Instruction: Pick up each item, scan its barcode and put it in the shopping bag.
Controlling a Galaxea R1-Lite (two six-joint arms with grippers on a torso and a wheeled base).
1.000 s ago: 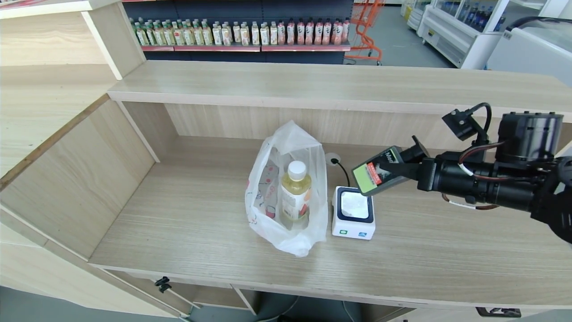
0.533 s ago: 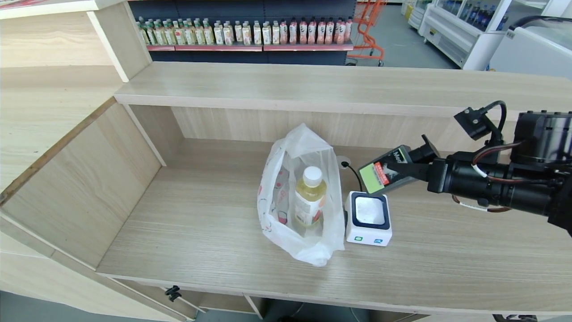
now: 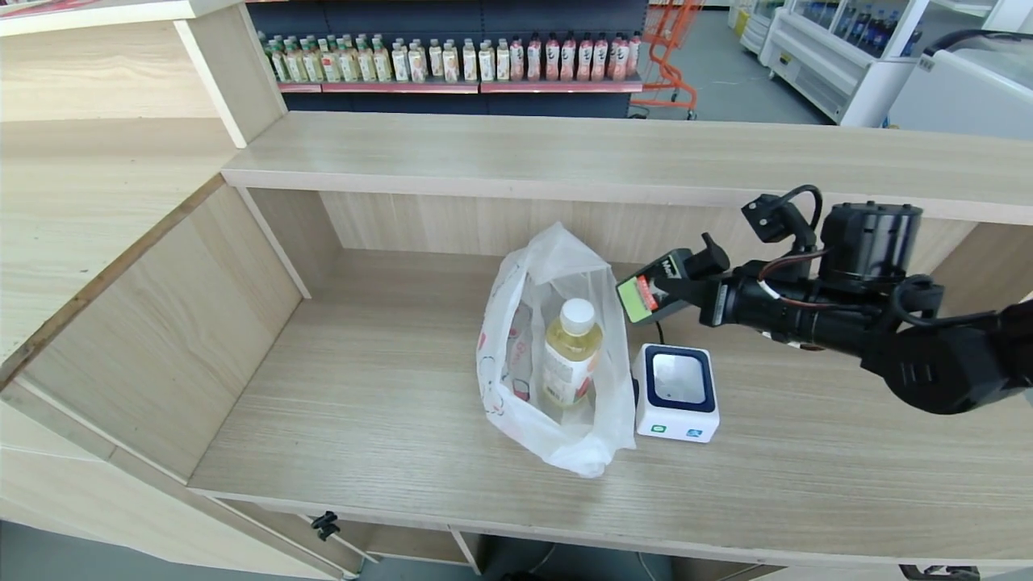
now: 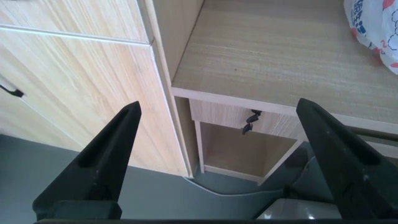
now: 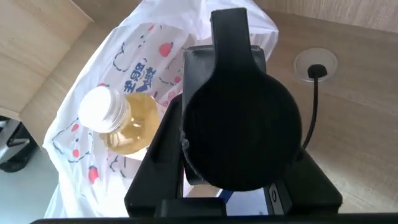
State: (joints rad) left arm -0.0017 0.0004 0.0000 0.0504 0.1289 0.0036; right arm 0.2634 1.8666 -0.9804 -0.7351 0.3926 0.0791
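Since a second ago the right gripper (image 3: 671, 284) has carried the dark box (image 3: 648, 294) from above the white barcode scanner (image 3: 676, 392) toward the shopping bag (image 3: 502, 379). Its jaws are clamped on the box, which hangs in the air just beside the bag's open top. A bottle of yellow drink (image 3: 572, 355) stands inside the bag on the wooden counter (image 3: 379, 403). The left gripper (image 4: 219, 111) hangs higher than the counter's edge with its jaws spread wide, holding nothing.
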